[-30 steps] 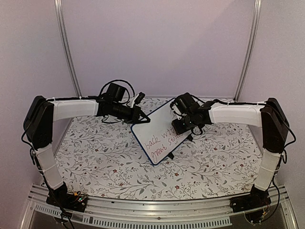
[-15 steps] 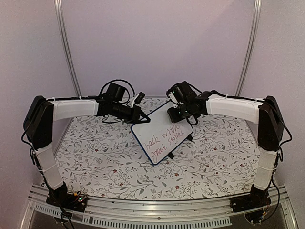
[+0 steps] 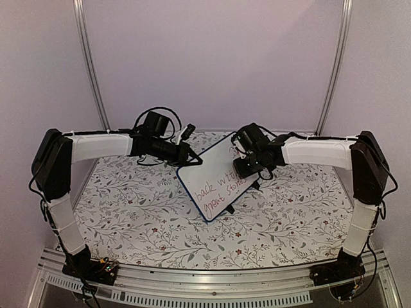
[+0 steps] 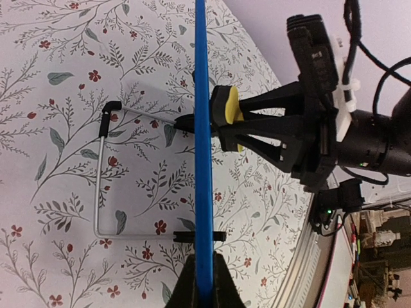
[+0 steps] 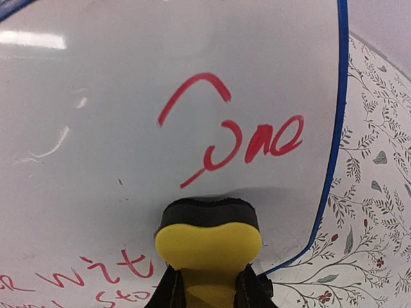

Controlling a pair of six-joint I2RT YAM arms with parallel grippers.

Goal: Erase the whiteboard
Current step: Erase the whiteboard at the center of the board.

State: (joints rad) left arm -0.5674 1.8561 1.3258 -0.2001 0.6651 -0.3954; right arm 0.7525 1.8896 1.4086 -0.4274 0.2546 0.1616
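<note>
Floral-print tabletop (image 3: 128, 215), pale lilac walls behind, metal uprights at 11 and 1 o'clock in the overhead view.

Item 1: whiteboard (image 3: 215, 189). I logged it at the middle of the tabletop, turned diamond-wise and leaning back on a wire stand (image 4: 99, 186). It had a thin blue frame and rounded corners. Red writing (image 5: 225, 144) remained at the 5 o'clock side of the face, with more lines toward the 6 o'clock corner. The 12 o'clock area read bare apart from faint smears. I judged the job partway done.

Item 2: left fingers (image 3: 191, 160). They were clenched on the frame edge at the board's 10 o'clock side, pinching both faces.

Item 3: right fingers (image 3: 244, 171). They were closed on a yellow eraser (image 5: 209, 244), whose dark pad was pressed flat to the face at the board's 2 o'clock side, just below the red strokes.

Handling note: I rated the board light, stiff and thin, with a glossy, slippery face. Propped on that slim stand, it would likely skid or tip under wiping pressure. The frame edge was the sensible place to hold it, well away from the writing, as the left fingers had it. The eraser looked soft and should give under a firm squeeze.
</note>
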